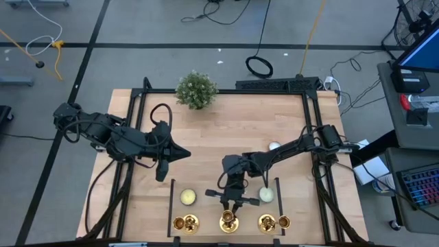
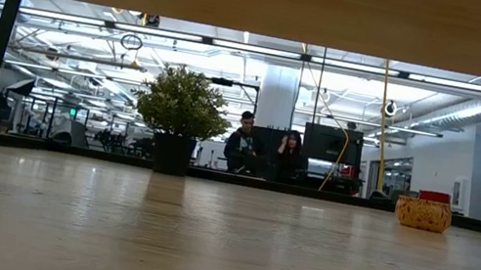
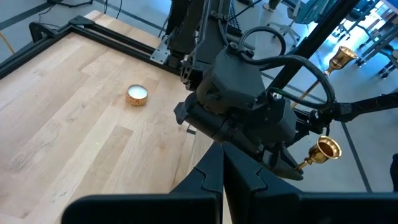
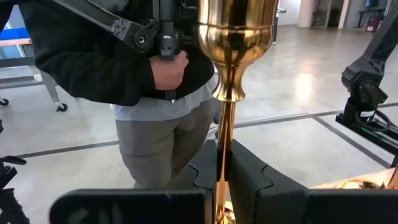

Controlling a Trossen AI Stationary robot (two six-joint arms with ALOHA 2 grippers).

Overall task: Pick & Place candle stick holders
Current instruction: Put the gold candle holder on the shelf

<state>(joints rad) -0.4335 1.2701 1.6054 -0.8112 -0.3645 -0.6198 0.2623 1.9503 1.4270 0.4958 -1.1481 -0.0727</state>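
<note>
- Placing step, by the look of it: right end effector clamped on the slim stem of the middle candle stick holder, at the near edge of the table, at a raised shelf with dark legs.
- In the right wrist view, gold stem pinched between the two dark fingers, flared cup above them; long axis upright, cup end up, base hidden below the fingers.
- Whether the base is touching the wood or just clear of it: cannot tell.
- Two more holders flanking it along the near edge: left holder and right holder, each well apart from the gripped one.
- Round cream candles nearby: one far of the left holder, another far of the right holder, a third farther back on the right.
- Left end effector closed on nothing, hanging over bare wood at mid-left, waiting.
- Potted plant at the far edge, well apart from the work.
- Person standing beyond the near edge, seen in the right wrist view, a hand on a dark handle.
- Likely next: set the holder down on the shelf keeping the stem vertical, then let go; narrow stem and heavy top probably call for a firm, untilted hold clear of the neighbouring holders.
</note>
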